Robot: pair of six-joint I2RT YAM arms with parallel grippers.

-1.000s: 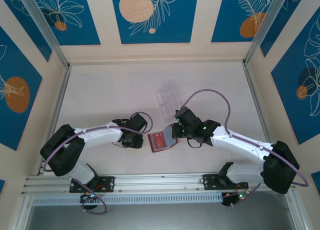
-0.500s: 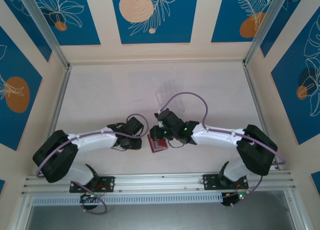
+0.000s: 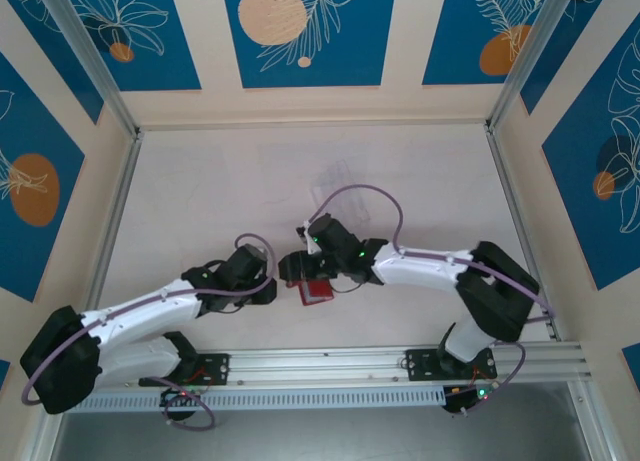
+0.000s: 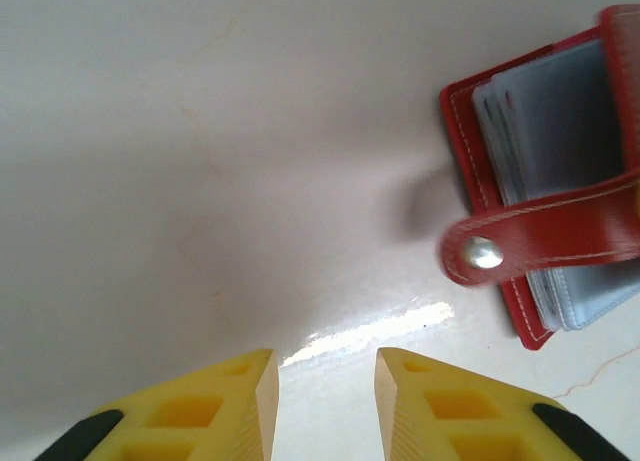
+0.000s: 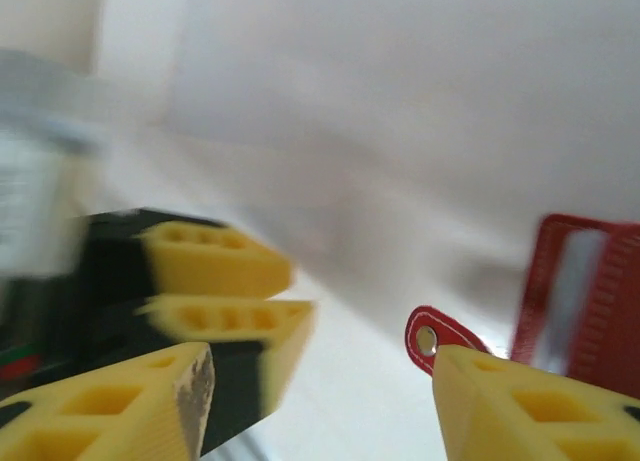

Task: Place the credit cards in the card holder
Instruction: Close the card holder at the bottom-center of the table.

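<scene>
The card holder (image 3: 318, 293) is a small red wallet lying on the table between my two grippers. In the left wrist view the card holder (image 4: 545, 181) shows grey-blue sleeves, and its snap tab (image 4: 540, 243) lies across them. My left gripper (image 4: 327, 401) is open over bare table just left of it, holding nothing. My right gripper (image 5: 320, 381) is open too, and its right finger sits against the red tab (image 5: 437, 337) without gripping it. From above, the left gripper (image 3: 272, 289) and right gripper (image 3: 293, 269) nearly meet at the holder's left edge. The credit cards are hidden.
A clear plastic tray (image 3: 340, 188) lies on the table behind the right arm. The left gripper's yellow fingers (image 5: 225, 263) stand close in front of the right wrist camera. An aluminium rail (image 3: 320, 366) runs along the near edge.
My right gripper swung left across the card holder and opened, letting go of the holder. My left gripper widened a little and rose a little.
</scene>
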